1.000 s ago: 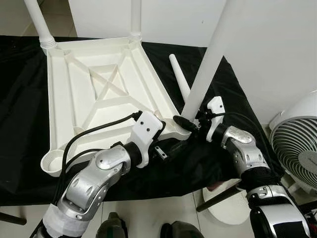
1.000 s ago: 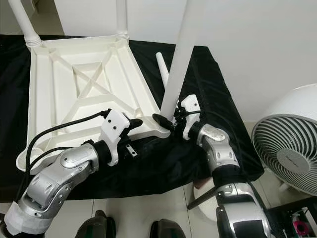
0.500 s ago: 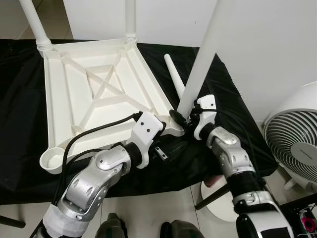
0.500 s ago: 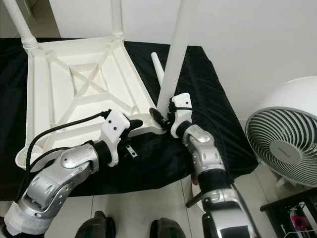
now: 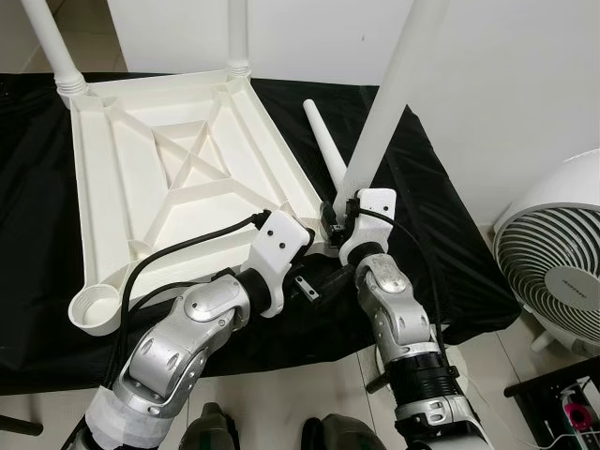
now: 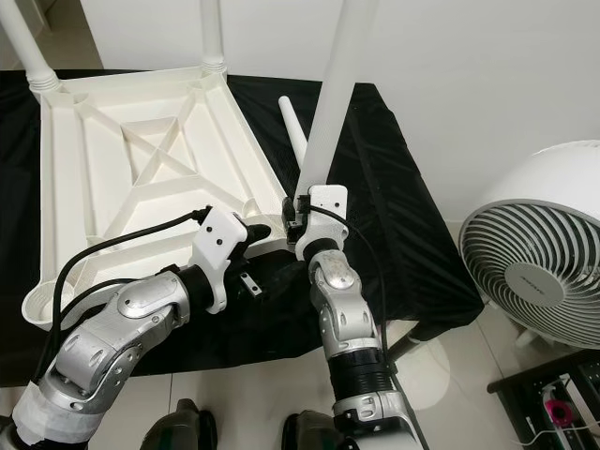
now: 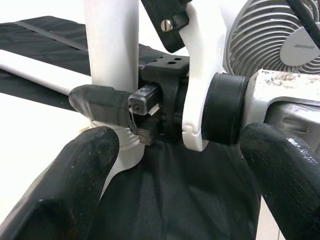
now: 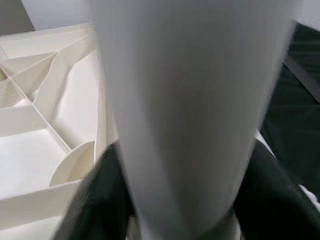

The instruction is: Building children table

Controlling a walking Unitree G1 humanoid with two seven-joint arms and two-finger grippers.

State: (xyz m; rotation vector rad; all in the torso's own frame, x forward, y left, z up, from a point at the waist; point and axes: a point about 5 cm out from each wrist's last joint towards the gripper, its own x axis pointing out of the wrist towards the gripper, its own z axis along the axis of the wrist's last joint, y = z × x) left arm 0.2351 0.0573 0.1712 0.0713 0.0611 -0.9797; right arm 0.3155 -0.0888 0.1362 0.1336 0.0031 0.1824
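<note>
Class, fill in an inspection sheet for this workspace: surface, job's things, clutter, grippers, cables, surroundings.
Surface: black cloth covering the worktop.
Job's things: white tabletop lies upside down; two legs stand in its far corner sockets; a third leg stands at the near right corner; a loose leg lies on the cloth; the near left socket is unfilled.
Clutter: nothing seen.
Grippers: right gripper shut on the third leg near its base; left gripper open, close beside it.
Cables: black cable along the left arm.
Surroundings: white fan, white wall, tiled floor.
</note>
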